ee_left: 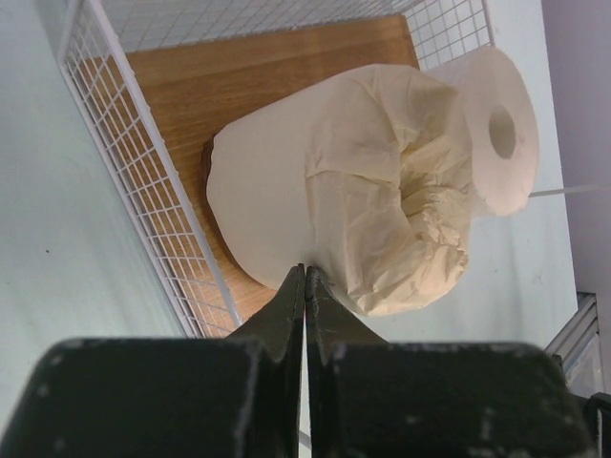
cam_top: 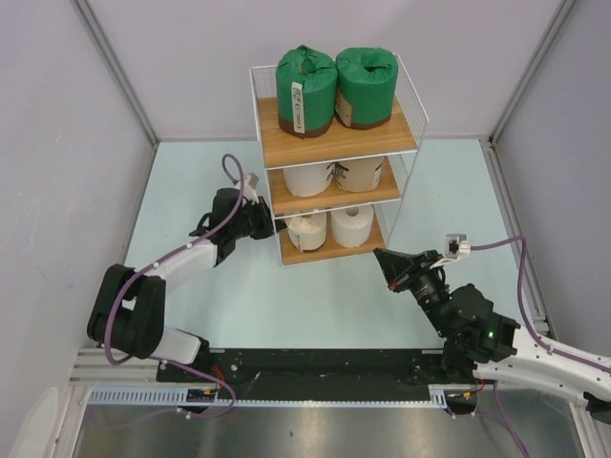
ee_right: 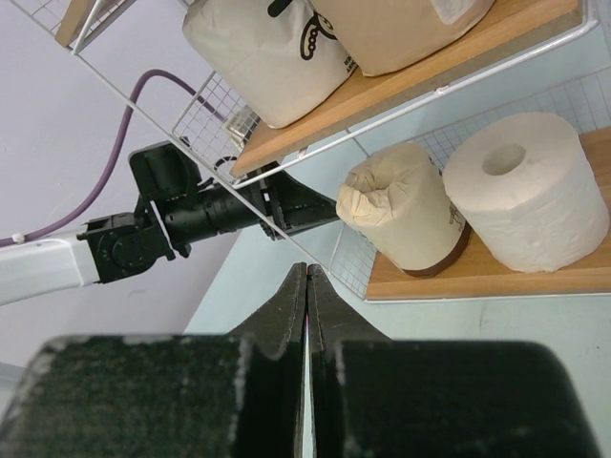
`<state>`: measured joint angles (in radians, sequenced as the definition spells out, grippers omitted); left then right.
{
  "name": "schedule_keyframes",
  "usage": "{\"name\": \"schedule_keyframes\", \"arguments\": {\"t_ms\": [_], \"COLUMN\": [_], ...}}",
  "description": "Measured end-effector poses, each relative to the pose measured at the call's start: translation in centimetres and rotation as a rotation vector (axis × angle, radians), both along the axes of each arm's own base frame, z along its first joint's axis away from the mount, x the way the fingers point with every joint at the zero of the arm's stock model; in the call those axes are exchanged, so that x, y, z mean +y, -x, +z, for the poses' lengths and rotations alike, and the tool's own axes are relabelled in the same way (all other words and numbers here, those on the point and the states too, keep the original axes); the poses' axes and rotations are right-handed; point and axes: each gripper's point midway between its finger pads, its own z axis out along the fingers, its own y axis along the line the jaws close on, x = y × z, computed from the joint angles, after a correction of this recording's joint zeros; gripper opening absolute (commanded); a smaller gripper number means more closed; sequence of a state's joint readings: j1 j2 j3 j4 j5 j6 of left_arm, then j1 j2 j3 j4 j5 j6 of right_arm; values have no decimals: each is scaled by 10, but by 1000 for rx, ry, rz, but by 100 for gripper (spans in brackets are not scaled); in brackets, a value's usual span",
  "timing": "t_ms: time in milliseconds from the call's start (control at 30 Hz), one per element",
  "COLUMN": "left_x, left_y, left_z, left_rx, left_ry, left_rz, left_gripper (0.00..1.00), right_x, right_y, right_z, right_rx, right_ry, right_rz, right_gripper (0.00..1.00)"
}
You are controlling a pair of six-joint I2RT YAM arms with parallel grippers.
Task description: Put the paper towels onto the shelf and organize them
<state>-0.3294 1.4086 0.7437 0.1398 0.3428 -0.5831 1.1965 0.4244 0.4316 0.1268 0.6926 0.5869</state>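
The white wire shelf (cam_top: 286,148) stands at the back centre. Two dark green rolls (cam_top: 305,88) (cam_top: 368,86) sit on its top board. A cream-white roll (cam_top: 308,178) and a tan roll (cam_top: 359,174) sit on the middle board. On the bottom board (ee_left: 239,86) are a cream wrapped roll (ee_left: 325,210) and a bare white roll (ee_left: 496,124) side by side. My left gripper (ee_left: 305,272) is shut and empty, and its tips appear to touch the wrapped roll's side at the shelf's left. My right gripper (ee_right: 306,270) is shut and empty, on the near side of the shelf's right corner (cam_top: 380,256).
Grey walls (cam_top: 67,143) close in the pale blue table (cam_top: 286,296) on three sides. A black rail (cam_top: 315,367) runs along the near edge. Purple cables (cam_top: 232,167) loop off both arms. The left arm (ee_right: 191,215) shows in the right wrist view.
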Motion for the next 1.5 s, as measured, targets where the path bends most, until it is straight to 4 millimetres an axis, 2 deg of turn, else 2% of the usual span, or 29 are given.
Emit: {"name": "schedule_keyframes", "arguments": {"t_ms": [200, 833, 1267, 1500], "left_x": [-7, -22, -20, -13], "left_y": [0, -4, -4, -2], "left_z": [-11, -7, -7, 3], "left_rx": [28, 12, 17, 10], "left_ry": [-16, -17, -34, -79], "left_rz": [-12, -35, -31, -16], "left_gripper": [0, 0, 0, 0], "right_x": [-4, -14, -17, -20], "right_y": [2, 4, 3, 3], "right_z": [2, 0, -5, -4], "right_rx": [-1, 11, 20, 18], "right_ry": [-18, -25, -10, -17], "right_rz": [-1, -10, -25, -31], "right_gripper": [0, 0, 0, 0]}}
